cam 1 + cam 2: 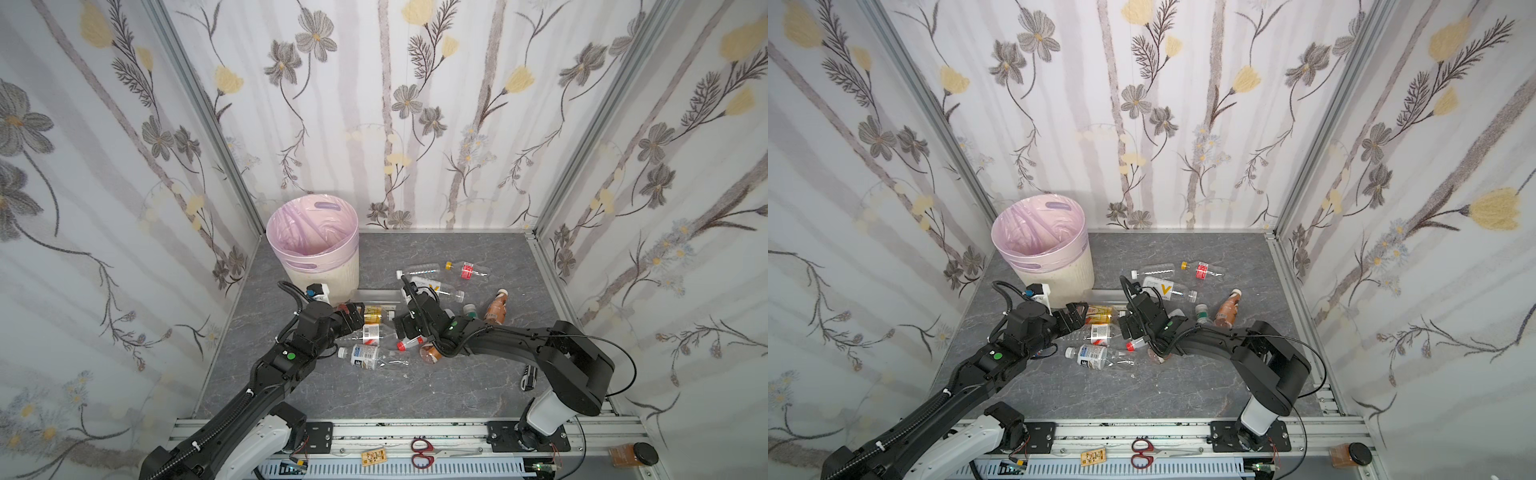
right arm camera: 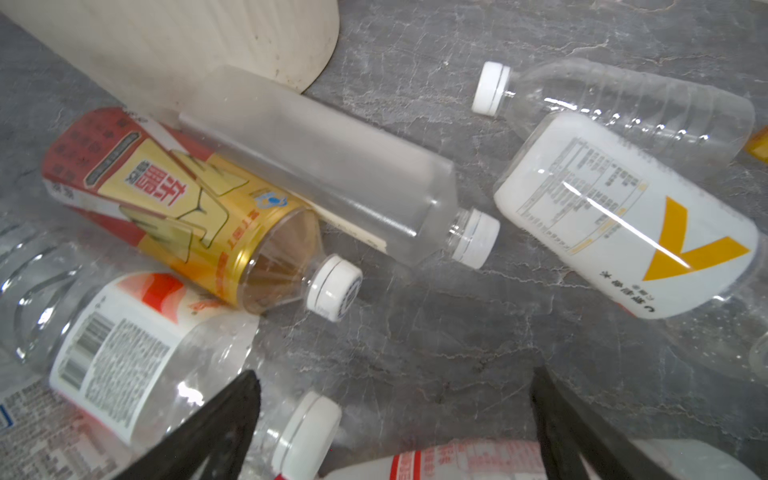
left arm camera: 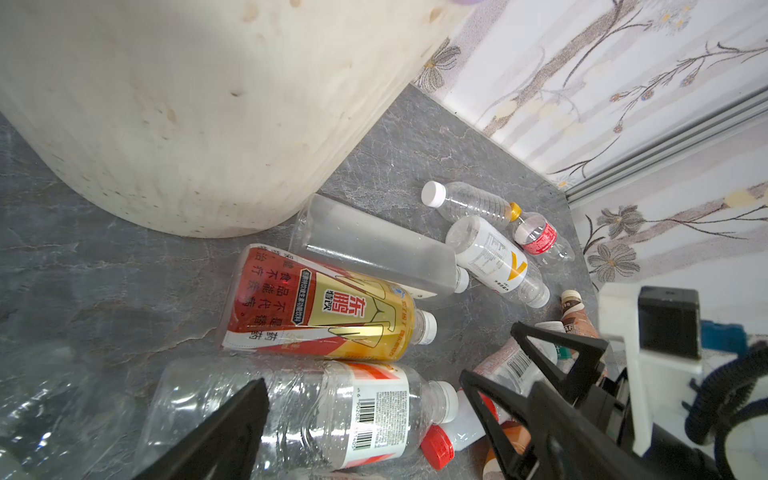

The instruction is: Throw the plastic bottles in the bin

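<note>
The bin (image 1: pixel 313 249), cream with a pink bag, stands at the back left. Several plastic bottles lie on the grey floor to its right. A gold-and-red labelled bottle (image 3: pixel 324 307) and a frosted one (image 3: pixel 374 245) lie by the bin's base. My left gripper (image 3: pixel 361 386) is open just above a clear barcode-labelled bottle (image 3: pixel 332 407), with one finger across its body and the other beyond its cap in the left wrist view. My right gripper (image 2: pixel 395 374) is open over bare floor, beside a white cap (image 2: pixel 307 428) and a red-capped white bottle (image 1: pixel 409 344). Neither holds anything.
More bottles lie farther right: a white-labelled one with a yellow V (image 2: pixel 623 216), a clear one (image 1: pixel 419 270), a red-labelled one (image 1: pixel 467 270) and a brown one (image 1: pixel 496 309). Flowered walls close in three sides. Scissors (image 1: pixel 422 453) lie on the front rail.
</note>
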